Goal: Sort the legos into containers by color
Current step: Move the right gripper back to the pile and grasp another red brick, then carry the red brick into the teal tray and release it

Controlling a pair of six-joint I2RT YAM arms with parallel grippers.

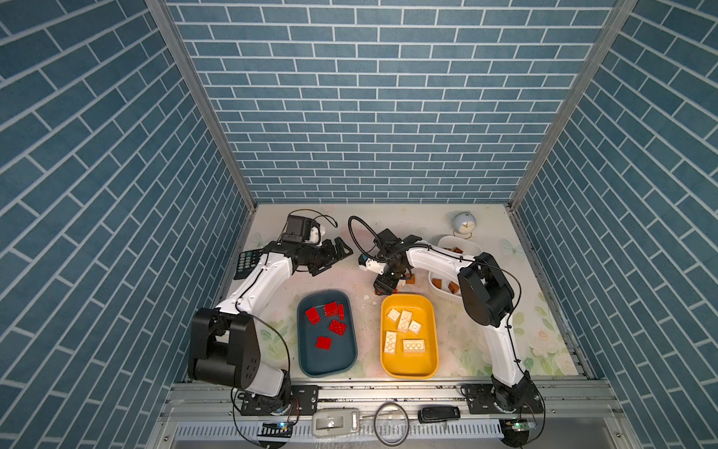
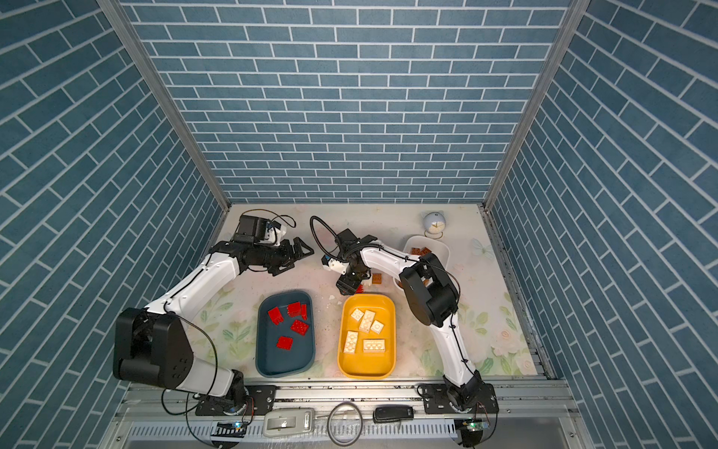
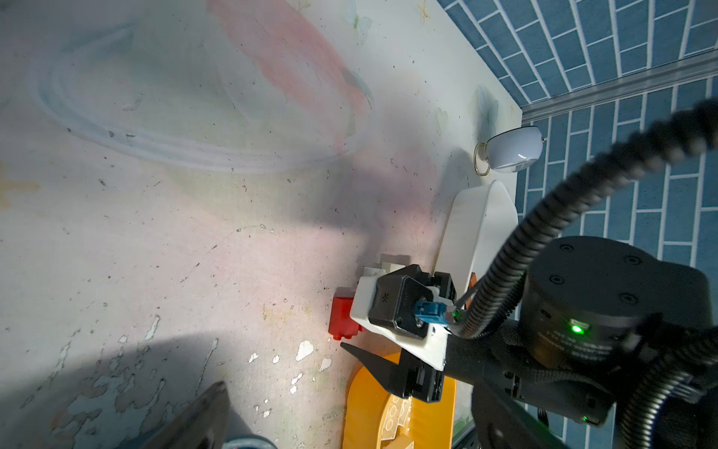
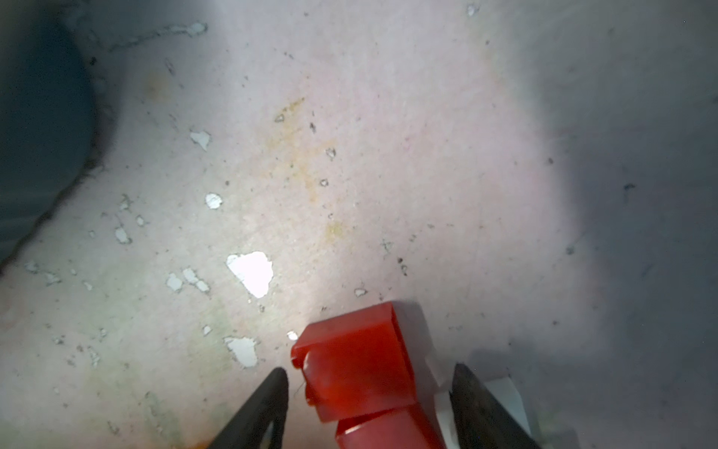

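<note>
right hand (image 4: 370, 371) hangs low over the counter (image 4: 388, 155), fingers apart on both sides of a red lego (image 4: 355, 365) just past the yellow tray (image 2: 373, 367). a white bit (image 4: 505, 392) beside it is mostly hidden. left hand (image 1: 338, 252) is spread wide.

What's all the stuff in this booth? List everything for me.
table: one, pale floral
teal tray: one, dark teal, front left
red bricks: five, red, in teal tray
yellow tray: one, yellow, front middle
cream bricks: five, cream-white, in yellow tray
white tray: one, white, far right, partly hidden
brown bricks: at least three, brown, in white tray
loose red brick: at least one, red, beyond yellow tray
loose brown brick: one, brown, beside it
calculator: one, black, far left
clock: one, pale, far right corner
left gripper: one, black, open, above bare table
right gripper: one, black, open around loose red brick
</note>
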